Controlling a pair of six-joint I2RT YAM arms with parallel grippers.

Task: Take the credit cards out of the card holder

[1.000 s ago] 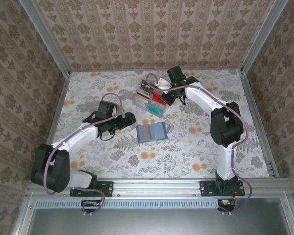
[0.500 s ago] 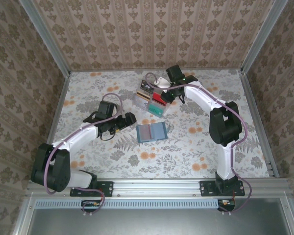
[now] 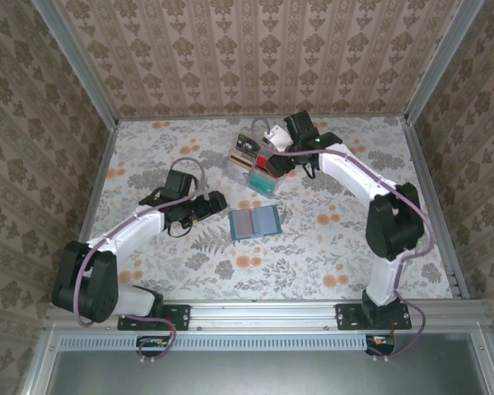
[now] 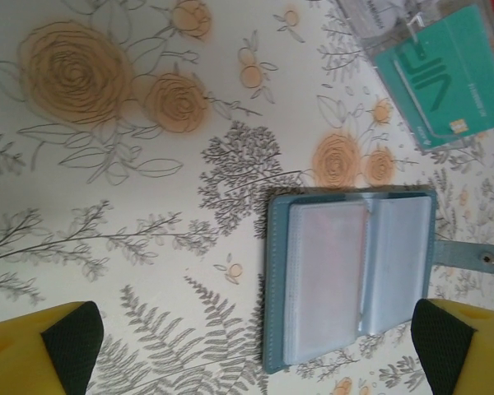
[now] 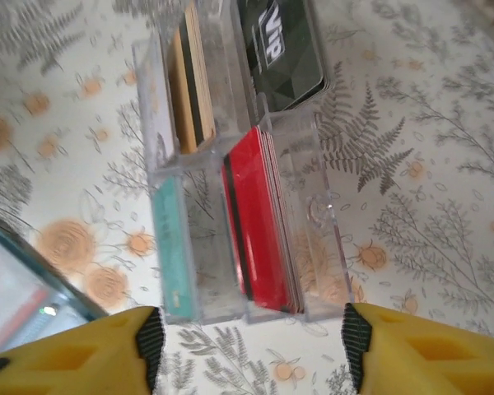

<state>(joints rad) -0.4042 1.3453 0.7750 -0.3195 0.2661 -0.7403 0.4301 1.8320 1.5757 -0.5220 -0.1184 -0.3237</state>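
Slate-blue card holder [image 3: 255, 222] lies open, long axis left-right; left gripper [image 4: 255, 333] and right gripper [image 5: 253, 337] spread.

Open card holder and clear tray laid out on a floral table

The table [image 3: 148, 156] is covered in a pale print of orange roses and grey ferns and is edged with metal rails. Near its middle a slate-blue card holder [image 3: 254, 222] is spread flat, its clear sleeves turned upward and its snap tab stretched out to one side. A clear plastic compartment tray [image 3: 255, 164] is set just beyond it, toward the far edge, near the holder but apart from it.
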